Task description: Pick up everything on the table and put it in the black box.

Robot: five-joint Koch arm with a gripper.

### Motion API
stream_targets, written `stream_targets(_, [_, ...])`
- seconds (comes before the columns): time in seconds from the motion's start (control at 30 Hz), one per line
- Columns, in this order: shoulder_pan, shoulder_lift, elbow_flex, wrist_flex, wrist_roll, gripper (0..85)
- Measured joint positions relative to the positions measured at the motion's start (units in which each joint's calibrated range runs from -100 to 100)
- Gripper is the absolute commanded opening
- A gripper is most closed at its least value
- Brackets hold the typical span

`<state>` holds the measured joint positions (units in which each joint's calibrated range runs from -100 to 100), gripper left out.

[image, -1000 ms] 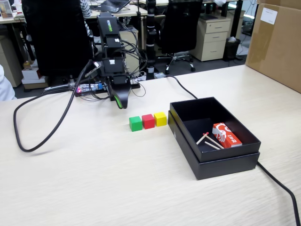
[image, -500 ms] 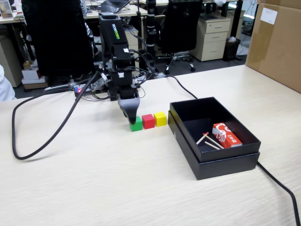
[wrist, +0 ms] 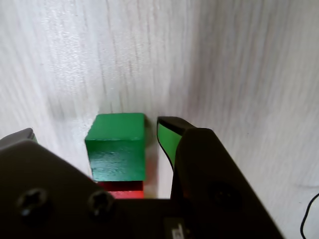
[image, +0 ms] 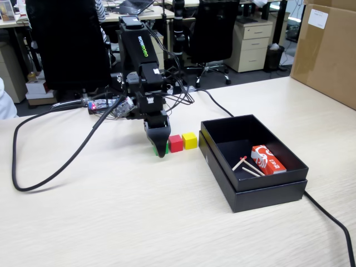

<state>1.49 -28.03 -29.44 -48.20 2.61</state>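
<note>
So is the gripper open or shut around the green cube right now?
Open. In the wrist view the gripper straddles the green cube, with a visible gap between the cube and the green-padded fingers.

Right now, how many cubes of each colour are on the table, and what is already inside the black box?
Green cube: 1, on the table, between the open jaws of the gripper
Red cube: 1, on the table
Yellow cube: 1, on the table
Orange-red carton: 1, in the black box
Thin wooden sticks: in the box, number unclear
Total: 3 cubes, none boxed yet
</note>
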Motion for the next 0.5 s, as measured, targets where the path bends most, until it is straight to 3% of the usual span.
stream_targets(0.17, [0.05, 2.07, 1.37, 0.00, 0.00, 27.1])
stream_targets(0.3, [-0.05, 3.50, 2.92, 0.15, 0.05, 0.9])
stream_targets(0.5, [-0.49, 3.50, 3.01, 0.85, -0.05, 0.9])
